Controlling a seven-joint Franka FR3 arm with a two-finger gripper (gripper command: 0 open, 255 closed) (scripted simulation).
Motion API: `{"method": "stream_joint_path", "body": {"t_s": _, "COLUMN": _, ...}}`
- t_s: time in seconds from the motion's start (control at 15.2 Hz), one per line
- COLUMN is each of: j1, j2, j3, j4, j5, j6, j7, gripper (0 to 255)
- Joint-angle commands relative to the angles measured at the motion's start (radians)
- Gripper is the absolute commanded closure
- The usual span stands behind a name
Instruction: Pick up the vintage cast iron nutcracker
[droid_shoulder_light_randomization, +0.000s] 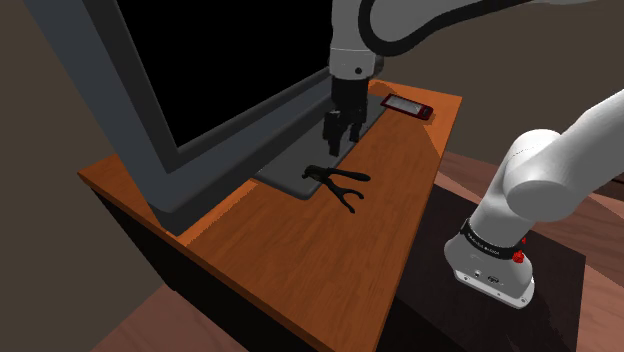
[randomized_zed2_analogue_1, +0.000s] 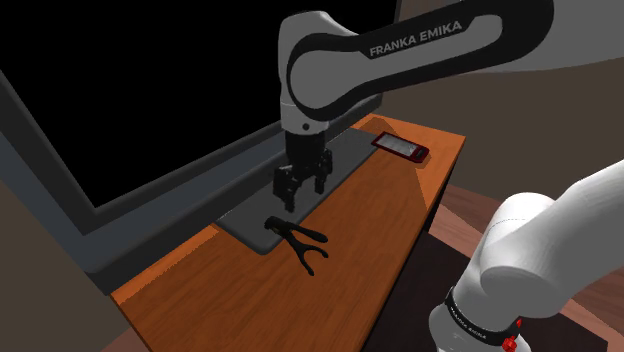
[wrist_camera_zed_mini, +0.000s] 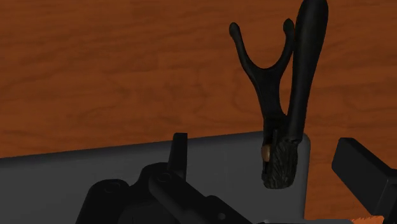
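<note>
The nutcracker (droid_shoulder_light_randomization: 336, 183) is black, with two long handles splayed in a V and a knobbly head. It lies flat on the wooden table (droid_shoulder_light_randomization: 330, 270), its head resting on the corner of a grey monitor base (droid_shoulder_light_randomization: 290, 172). My gripper (droid_shoulder_light_randomization: 342, 138) hangs open above that base, a short way behind the nutcracker and not touching it. In the second exterior view the gripper (randomized_zed2_analogue_1: 300, 190) stands just above and behind the nutcracker (randomized_zed2_analogue_1: 298, 238). In the wrist view the nutcracker (wrist_camera_zed_mini: 280, 114) stretches away from between the open fingers (wrist_camera_zed_mini: 359, 167), with nothing clasped.
A large monitor (droid_shoulder_light_randomization: 200, 70) with a black screen and grey frame stands close along the shoulder view's left of the table. A red-cased phone (droid_shoulder_light_randomization: 407, 106) lies at the far corner. The table's edge (droid_shoulder_light_randomization: 420, 215) drops off toward the stand (droid_shoulder_light_randomization: 492, 270).
</note>
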Motion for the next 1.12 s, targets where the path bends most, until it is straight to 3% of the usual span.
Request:
{"method": "stream_joint_path", "body": {"t_s": 0.0, "j1": 0.014, "j2": 0.059, "j3": 0.040, "j4": 0.022, "j5": 0.004, "j6": 0.042, "j7": 0.035, "gripper": 0}}
{"method": "stream_joint_path", "body": {"t_s": 0.13, "j1": 0.024, "j2": 0.116, "j3": 0.074, "j4": 0.048, "j5": 0.000, "j6": 0.073, "j7": 0.066, "gripper": 0}}
{"method": "stream_joint_path", "body": {"t_s": 0.73, "j1": 0.027, "j2": 0.154, "j3": 0.086, "j4": -0.022, "j5": 0.004, "j6": 0.182, "j7": 0.059, "gripper": 0}}
{"method": "stream_joint_path", "body": {"t_s": 0.79, "j1": 0.027, "j2": 0.155, "j3": 0.087, "j4": -0.021, "j5": 0.004, "j6": 0.181, "j7": 0.059, "gripper": 255}}
{"method": "stream_joint_path", "body": {"t_s": 1.06, "j1": 0.027, "j2": 0.154, "j3": 0.086, "j4": -0.022, "j5": 0.005, "j6": 0.181, "j7": 0.059, "gripper": 255}}
